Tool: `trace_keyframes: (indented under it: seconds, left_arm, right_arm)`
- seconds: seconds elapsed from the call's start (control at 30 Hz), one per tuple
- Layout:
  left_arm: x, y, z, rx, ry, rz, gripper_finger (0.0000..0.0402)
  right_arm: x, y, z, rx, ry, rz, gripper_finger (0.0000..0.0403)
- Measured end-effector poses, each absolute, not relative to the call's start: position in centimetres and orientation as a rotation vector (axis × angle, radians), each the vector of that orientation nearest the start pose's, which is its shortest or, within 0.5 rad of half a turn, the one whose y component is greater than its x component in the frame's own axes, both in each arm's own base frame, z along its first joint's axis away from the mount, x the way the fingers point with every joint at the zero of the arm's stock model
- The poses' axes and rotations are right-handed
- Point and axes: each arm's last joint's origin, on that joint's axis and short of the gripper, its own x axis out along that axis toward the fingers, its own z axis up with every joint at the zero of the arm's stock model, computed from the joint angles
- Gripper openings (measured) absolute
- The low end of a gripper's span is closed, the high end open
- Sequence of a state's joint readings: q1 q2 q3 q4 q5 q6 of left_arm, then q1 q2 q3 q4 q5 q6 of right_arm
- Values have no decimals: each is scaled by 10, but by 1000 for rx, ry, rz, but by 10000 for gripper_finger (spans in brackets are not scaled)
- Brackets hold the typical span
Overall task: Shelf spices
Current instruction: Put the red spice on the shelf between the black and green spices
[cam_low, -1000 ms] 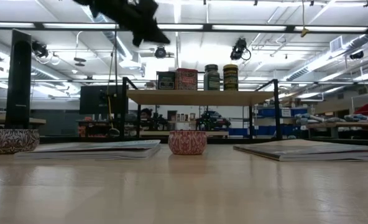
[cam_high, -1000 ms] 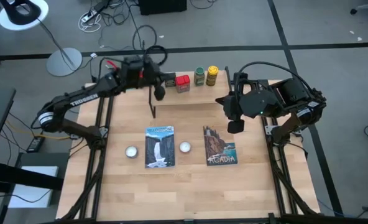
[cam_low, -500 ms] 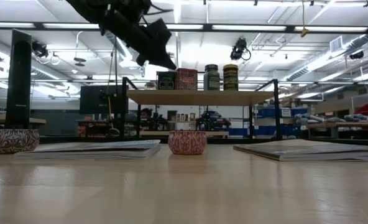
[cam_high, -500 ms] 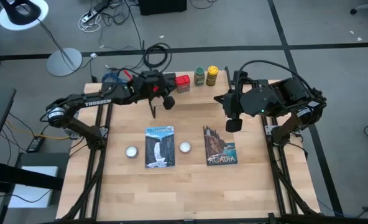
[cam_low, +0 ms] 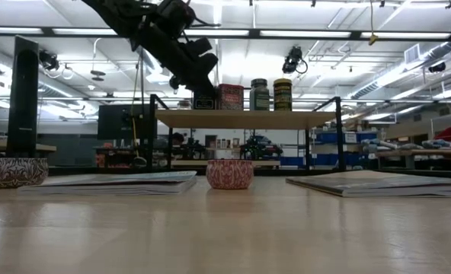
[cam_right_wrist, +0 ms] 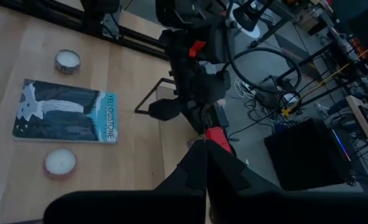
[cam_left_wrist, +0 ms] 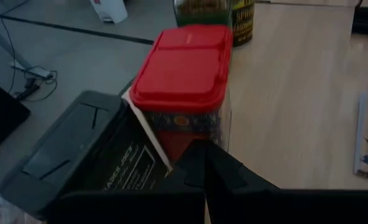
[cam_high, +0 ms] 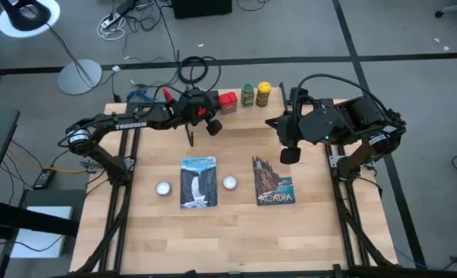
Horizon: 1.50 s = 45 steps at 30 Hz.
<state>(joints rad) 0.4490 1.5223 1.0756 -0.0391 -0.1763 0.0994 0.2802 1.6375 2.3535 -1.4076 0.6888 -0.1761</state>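
Reaching over the low rack with the light wooden top board and black legs (cam_high: 236, 116) at the counter's far edge, the left gripper (cam_high: 211, 122) hangs above the shelf's left end with fingers pressed together, holding nothing. The dark square tin (cam_left_wrist: 84, 158) touches the red boxy tin (cam_left_wrist: 184, 74); the green jar (cam_high: 248, 94) and yellow-capped jar (cam_high: 264, 93) follow. The right gripper (cam_high: 288, 154) hovers high near the shelf's right end, fingers together and empty.
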Motion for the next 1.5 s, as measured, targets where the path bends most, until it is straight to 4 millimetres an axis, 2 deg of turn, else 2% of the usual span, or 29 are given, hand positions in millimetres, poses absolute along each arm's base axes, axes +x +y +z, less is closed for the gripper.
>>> trace_keyframes:
  seconds: [0.93, 1.23, 1.4, 1.5]
  left_arm:
    - [303, 160, 276, 41, 452, 652, 0]
    - [307, 152, 303, 60, 372, 630, 0]
    - [311, 142, 307, 91, 372, 583, 0]
    - [314, 137, 306, 101, 371, 491, 0]
  right_arm:
    - [249, 52, 517, -488, 633, -339, 0]
    - [249, 52, 517, -491, 636, -338, 0]
    - [249, 52, 517, -495, 638, -337, 0]
    - [249, 52, 517, -503, 639, -335, 0]
